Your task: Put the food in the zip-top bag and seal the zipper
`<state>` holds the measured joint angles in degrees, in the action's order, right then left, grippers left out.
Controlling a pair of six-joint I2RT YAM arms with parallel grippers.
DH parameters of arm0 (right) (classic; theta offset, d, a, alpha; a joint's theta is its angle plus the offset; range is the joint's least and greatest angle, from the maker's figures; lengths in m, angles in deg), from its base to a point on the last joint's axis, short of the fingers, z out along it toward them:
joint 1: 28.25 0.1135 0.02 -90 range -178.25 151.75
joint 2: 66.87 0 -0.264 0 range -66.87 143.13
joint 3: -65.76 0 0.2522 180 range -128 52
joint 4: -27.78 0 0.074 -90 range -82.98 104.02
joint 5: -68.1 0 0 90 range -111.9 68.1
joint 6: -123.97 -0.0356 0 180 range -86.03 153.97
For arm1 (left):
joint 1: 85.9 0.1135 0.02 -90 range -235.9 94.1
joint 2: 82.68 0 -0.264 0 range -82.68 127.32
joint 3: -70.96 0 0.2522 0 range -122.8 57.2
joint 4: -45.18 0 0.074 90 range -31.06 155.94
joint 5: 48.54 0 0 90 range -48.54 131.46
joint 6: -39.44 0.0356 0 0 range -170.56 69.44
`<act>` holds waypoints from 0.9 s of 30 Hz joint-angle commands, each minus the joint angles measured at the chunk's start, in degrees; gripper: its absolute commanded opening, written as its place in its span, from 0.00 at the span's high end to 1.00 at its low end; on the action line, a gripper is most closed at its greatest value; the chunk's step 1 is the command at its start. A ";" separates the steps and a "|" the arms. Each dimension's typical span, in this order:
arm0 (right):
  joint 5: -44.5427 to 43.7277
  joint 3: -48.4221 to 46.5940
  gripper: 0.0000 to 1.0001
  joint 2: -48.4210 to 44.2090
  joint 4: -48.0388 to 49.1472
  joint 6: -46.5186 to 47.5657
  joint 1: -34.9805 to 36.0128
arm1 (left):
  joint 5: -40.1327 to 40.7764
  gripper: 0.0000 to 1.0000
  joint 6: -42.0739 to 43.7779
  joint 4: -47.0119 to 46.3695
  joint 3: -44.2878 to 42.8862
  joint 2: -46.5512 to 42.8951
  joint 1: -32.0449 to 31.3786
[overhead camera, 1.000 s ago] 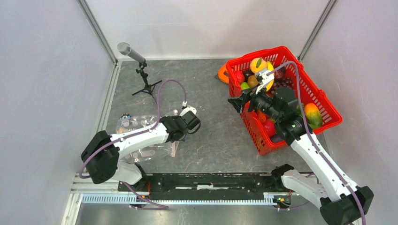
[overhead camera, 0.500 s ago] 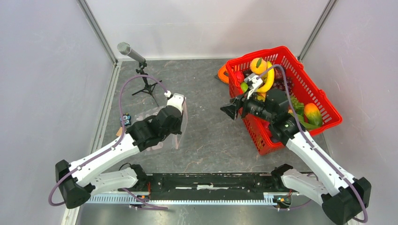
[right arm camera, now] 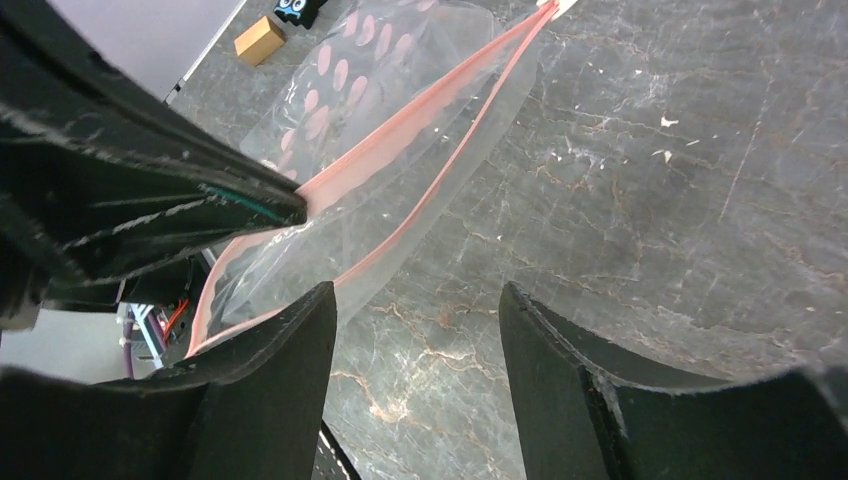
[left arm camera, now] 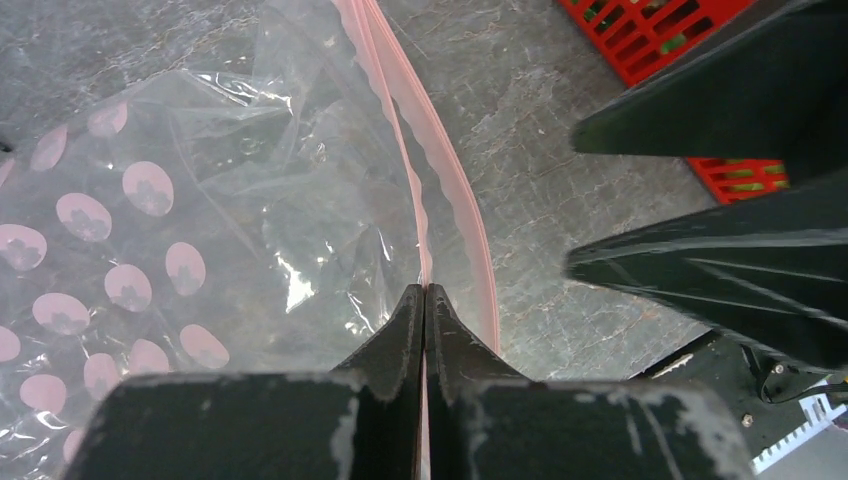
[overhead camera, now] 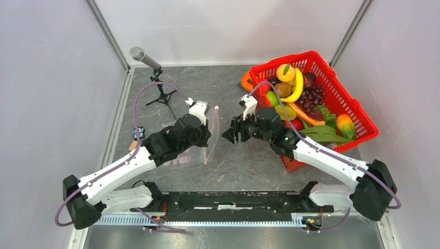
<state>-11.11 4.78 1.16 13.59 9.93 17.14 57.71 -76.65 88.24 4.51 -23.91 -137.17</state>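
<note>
The zip-top bag (overhead camera: 179, 160) is clear with pale pink dots and lies left of centre, its mouth edge lifted. My left gripper (overhead camera: 206, 136) is shut on one lip of the pink zipper (left arm camera: 395, 120); in the left wrist view the jaws (left arm camera: 425, 290) pinch the strip. The other lip hangs apart, so the mouth gapes. My right gripper (overhead camera: 228, 136) is open and empty just right of the mouth; in the right wrist view (right arm camera: 415, 295) the bag (right arm camera: 400, 130) lies beyond its left finger. The food (overhead camera: 293, 96) sits in the red basket.
The red mesh basket (overhead camera: 358, 111) stands at the back right, an orange ring-shaped object (overhead camera: 245, 82) behind its left corner. A microphone on a small tripod (overhead camera: 155, 78) stands at the back left. Small items (overhead camera: 138, 132) lie by the left wall.
My left gripper raised the bag's mouth edge and carried it right. My right gripper left the basket and swung left to the bag's mouth, empty.
</note>
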 commanded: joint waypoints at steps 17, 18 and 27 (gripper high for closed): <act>-8.87 -4.48 0.79 10.74 4.76 -2.26 3.74 | -0.08 0.98 -0.87 -2.31 -0.49 -2.01 -0.59; -8.80 -4.38 0.86 10.64 4.76 -1.93 3.75 | 0.15 0.98 -0.47 -2.08 -0.40 -2.02 -0.59; -4.99 1.02 1.00 7.70 13.97 -5.92 3.81 | -5.68 0.66 1.03 -2.05 -2.11 2.86 -0.59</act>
<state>-16.23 4.06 12.07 21.72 6.28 20.77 55.35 -76.51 87.13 4.53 -23.11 -137.41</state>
